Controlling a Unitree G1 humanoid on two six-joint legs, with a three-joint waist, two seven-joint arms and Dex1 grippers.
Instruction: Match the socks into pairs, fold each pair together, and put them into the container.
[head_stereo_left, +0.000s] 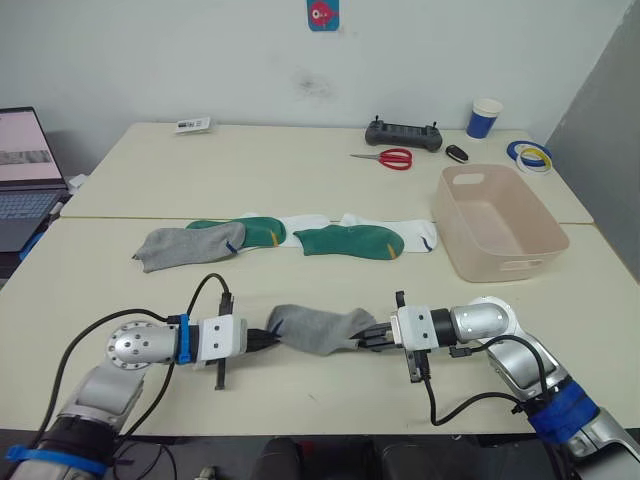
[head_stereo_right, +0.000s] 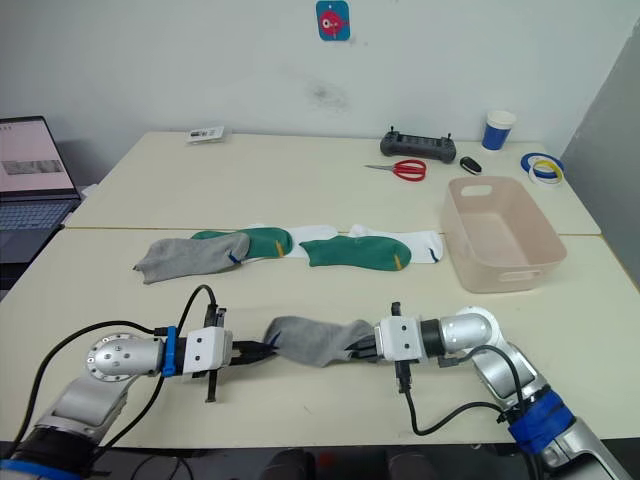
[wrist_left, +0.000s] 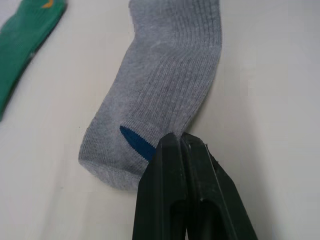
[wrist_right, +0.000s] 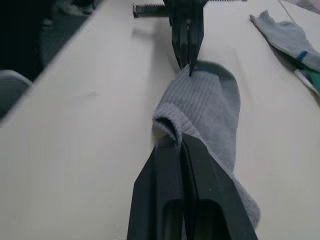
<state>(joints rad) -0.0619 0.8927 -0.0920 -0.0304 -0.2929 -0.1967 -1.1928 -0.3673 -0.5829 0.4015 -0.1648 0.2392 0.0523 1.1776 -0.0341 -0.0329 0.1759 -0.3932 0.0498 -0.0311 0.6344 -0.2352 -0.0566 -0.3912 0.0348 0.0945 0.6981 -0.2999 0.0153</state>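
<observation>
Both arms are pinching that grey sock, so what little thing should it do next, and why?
Probably lay the grey sock out flat here at the front of the table and let go. Both the left gripper and the right gripper are shut on its ends, its mate lies apart beside the green socks, and the container holds nothing.

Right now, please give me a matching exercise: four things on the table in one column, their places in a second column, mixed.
1. grey sock
2. container
3. red scissors
4. blue paper cup

a. far edge, beside the black controller
b. held at both ends by the two grippers
c. far right corner
d. right of the sock row

Pairs: 1-b, 2-d, 3-a, 4-c
</observation>
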